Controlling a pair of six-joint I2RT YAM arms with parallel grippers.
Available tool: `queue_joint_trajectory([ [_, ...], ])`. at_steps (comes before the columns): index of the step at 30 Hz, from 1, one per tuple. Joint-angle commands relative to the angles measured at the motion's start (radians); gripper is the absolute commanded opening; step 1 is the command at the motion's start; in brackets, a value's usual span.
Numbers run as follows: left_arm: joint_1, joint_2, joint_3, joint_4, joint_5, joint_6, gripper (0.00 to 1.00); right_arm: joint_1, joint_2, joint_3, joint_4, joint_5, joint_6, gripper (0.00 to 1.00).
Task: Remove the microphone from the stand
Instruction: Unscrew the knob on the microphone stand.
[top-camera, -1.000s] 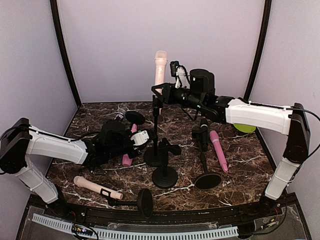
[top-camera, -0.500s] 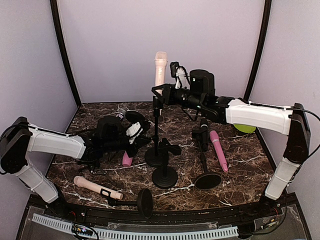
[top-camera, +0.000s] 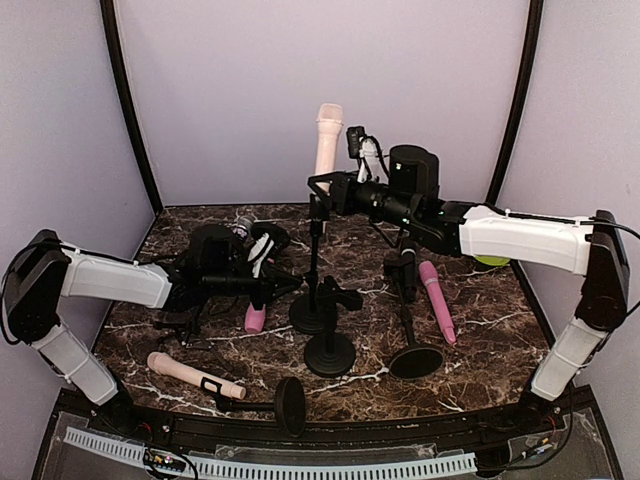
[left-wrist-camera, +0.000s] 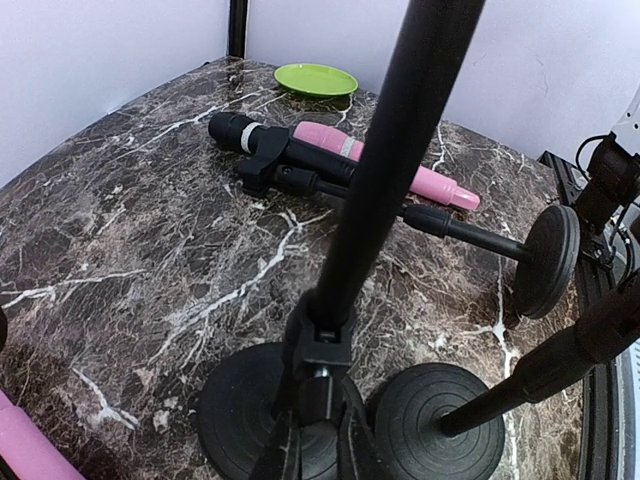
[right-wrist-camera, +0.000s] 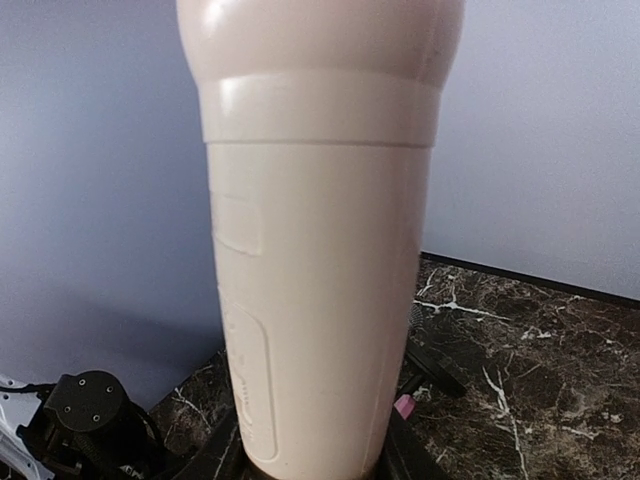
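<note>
A cream microphone (top-camera: 327, 138) stands upright above the tall black stand (top-camera: 315, 250), whose round base (top-camera: 308, 318) rests on the marble table. My right gripper (top-camera: 326, 186) is shut on the microphone's lower body. In the right wrist view the microphone (right-wrist-camera: 320, 250) fills the frame between the black fingers (right-wrist-camera: 222, 456). The gripper hides the stand's clip and the microphone's bottom end. My left gripper (top-camera: 288, 286) is shut on the stand's lower pole. In the left wrist view it (left-wrist-camera: 316, 440) pinches the pole joint (left-wrist-camera: 322, 350) just above the base (left-wrist-camera: 240, 420).
A second upright stand (top-camera: 329, 352) is just in front. A fallen stand (top-camera: 414, 360) with a black microphone (top-camera: 406, 262) and a pink microphone (top-camera: 437, 300) lie right. Another pink microphone (top-camera: 255, 318), a cream one (top-camera: 185, 372) and a green plate (top-camera: 490, 257) are around.
My left gripper has turned, closing on the stand's lower pole. My right gripper has shifted slightly right with the cream microphone.
</note>
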Motion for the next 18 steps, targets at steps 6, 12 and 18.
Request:
queue_joint_trajectory([
  [6,0.006,0.025,0.021,-0.107,0.074,0.02,0.0,-0.005,0.005,0.011,-0.076,0.044,-0.039,0.6],
  [12,0.006,0.023,0.017,-0.129,0.073,0.054,0.0,-0.006,0.012,0.023,-0.079,0.05,-0.022,0.72],
  [18,0.006,0.022,0.019,-0.129,0.067,0.057,0.04,-0.014,-0.006,0.005,-0.079,0.066,-0.002,0.84],
])
